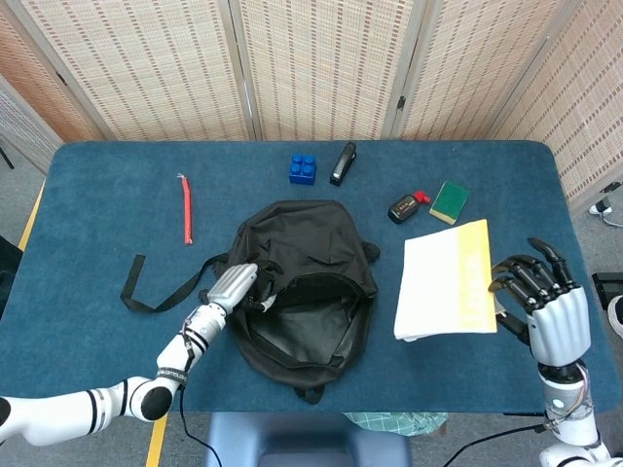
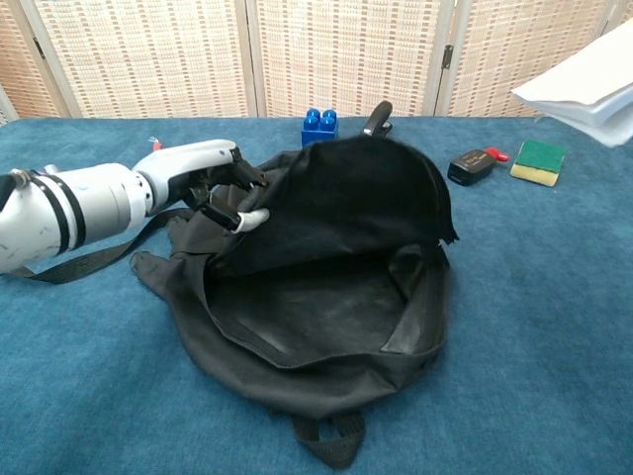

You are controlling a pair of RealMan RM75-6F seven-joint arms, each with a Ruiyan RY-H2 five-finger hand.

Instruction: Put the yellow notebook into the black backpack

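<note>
The black backpack (image 1: 311,302) lies in the middle of the blue table, its flap lifted so the mouth gapes toward the front. In the chest view the backpack (image 2: 326,297) shows an empty dark inside. My left hand (image 1: 234,285) grips the flap's left edge and holds it up; the same left hand (image 2: 203,183) shows at the upper left of the chest view. My right hand (image 1: 545,302) holds the yellow notebook (image 1: 446,282) by its right edge, raised just right of the bag. Only the notebook's white pages (image 2: 588,84) show in the chest view's top right corner.
At the back of the table (image 1: 117,195) sit a blue brick (image 1: 303,168), a black stapler (image 1: 343,162), a small black and red device (image 1: 405,207) and a green sponge (image 1: 449,201). A red stick (image 1: 185,210) lies at the left, a black strap (image 1: 161,282) trails from the bag.
</note>
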